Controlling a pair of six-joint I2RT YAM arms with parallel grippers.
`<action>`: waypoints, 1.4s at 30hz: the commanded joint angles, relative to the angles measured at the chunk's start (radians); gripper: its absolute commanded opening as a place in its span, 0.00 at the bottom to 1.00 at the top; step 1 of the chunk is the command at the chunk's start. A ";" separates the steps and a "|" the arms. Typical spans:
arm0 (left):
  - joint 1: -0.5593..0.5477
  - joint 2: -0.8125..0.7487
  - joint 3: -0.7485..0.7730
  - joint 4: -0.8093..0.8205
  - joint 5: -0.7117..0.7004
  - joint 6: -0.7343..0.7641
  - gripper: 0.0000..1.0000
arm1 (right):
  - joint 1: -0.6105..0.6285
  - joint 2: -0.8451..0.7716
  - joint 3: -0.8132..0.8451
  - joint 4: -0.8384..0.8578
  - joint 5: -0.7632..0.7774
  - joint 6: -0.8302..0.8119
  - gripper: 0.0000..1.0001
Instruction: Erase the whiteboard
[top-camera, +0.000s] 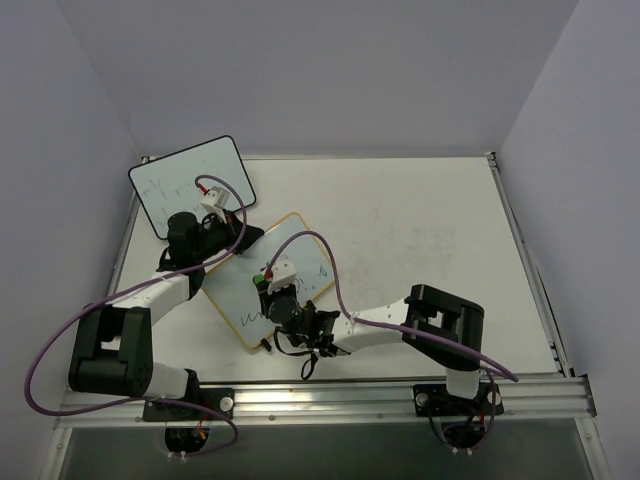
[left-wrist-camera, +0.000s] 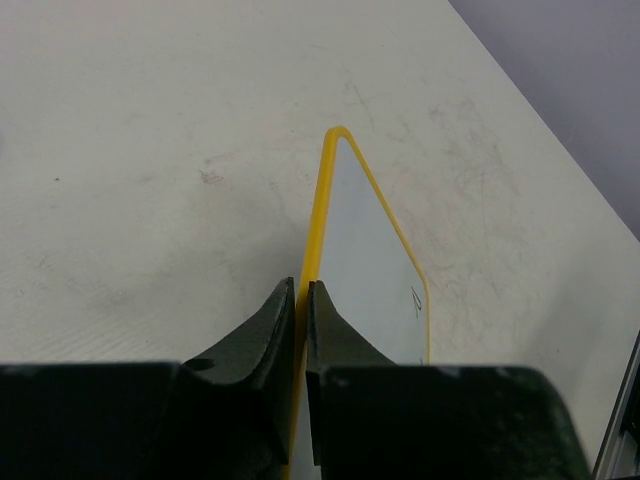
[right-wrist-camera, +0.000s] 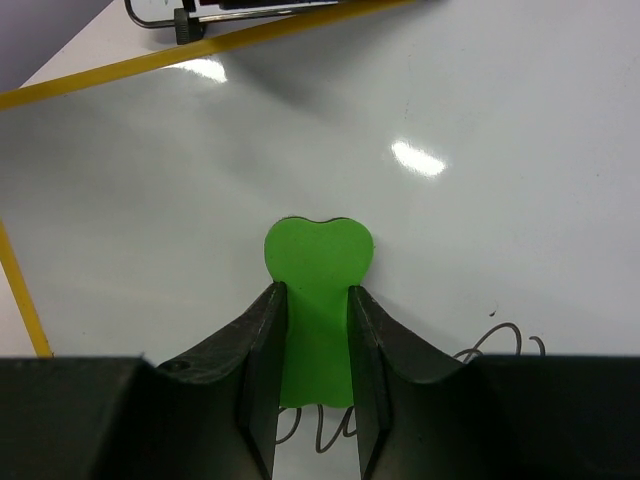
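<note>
The whiteboard (top-camera: 305, 250), white with a thin yellow frame, lies at an angle on the left half of the table. Handwritten scribbles (right-wrist-camera: 500, 342) remain on it. My left gripper (top-camera: 240, 240) is shut on its far-left edge; the left wrist view shows the yellow rim (left-wrist-camera: 318, 215) pinched between the two fingers (left-wrist-camera: 301, 285). My right gripper (top-camera: 275, 292) hovers over the board's near half, shut on a green heart-shaped eraser (right-wrist-camera: 318, 262). The eraser's tip rests against the white surface (right-wrist-camera: 450, 100) just above the scribbles.
A black-framed whiteboard (top-camera: 190, 185) leans at the back left, behind the left arm. A metal rail (top-camera: 330, 400) runs along the near table edge. White walls close in at the left, back and right. A black clip (right-wrist-camera: 185, 18) sits at the yellow board's near edge.
</note>
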 joint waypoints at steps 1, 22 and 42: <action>-0.015 -0.001 0.008 0.044 0.053 0.009 0.02 | 0.010 0.074 0.030 -0.093 -0.023 -0.043 0.00; -0.034 -0.016 -0.015 0.081 0.042 0.012 0.02 | -0.059 0.065 -0.006 -0.093 0.036 -0.002 0.00; -0.037 -0.012 -0.023 0.111 0.039 0.009 0.02 | -0.199 -0.047 -0.139 -0.142 0.135 0.093 0.00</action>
